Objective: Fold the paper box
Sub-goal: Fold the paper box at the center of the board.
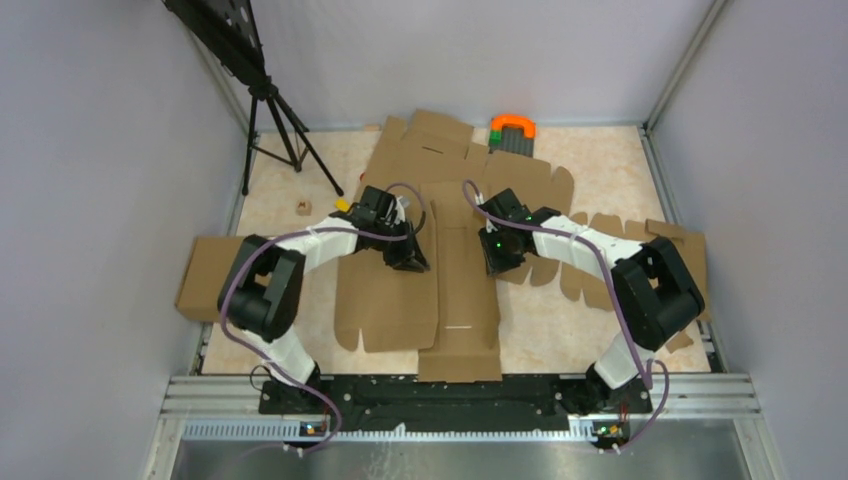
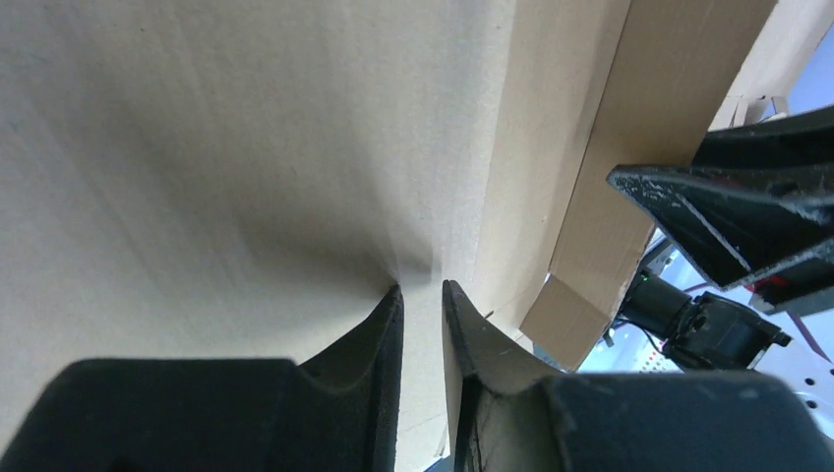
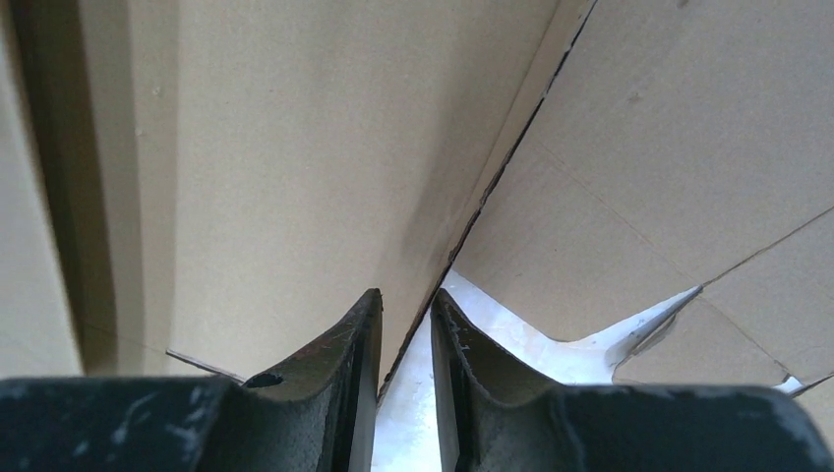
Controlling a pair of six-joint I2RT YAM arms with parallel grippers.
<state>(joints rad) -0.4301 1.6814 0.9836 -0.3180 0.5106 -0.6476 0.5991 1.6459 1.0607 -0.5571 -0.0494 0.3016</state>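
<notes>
The paper box (image 1: 385,300) lies spread flat on the table as a big brown die-cut sheet, with a long centre panel (image 1: 462,300) running toward the arms. My left gripper (image 1: 410,258) sits at that panel's left edge and my right gripper (image 1: 496,265) at its right edge. In the left wrist view the gripper (image 2: 421,290) is shut narrowly, with a strip of the box's cardboard (image 2: 197,147) running between its fingers. The right wrist view shows that gripper (image 3: 406,300) partly open around the edge of a raised panel (image 3: 275,147), with white table showing beside it.
A smaller plain cardboard slab (image 1: 205,275) lies at the left table edge. More cardboard (image 1: 430,135) sits at the back, and tabbed pieces (image 1: 600,225) lie under the right arm. A tripod (image 1: 275,110) stands back left, an orange-and-green object (image 1: 512,125) at the back. Walls enclose the table.
</notes>
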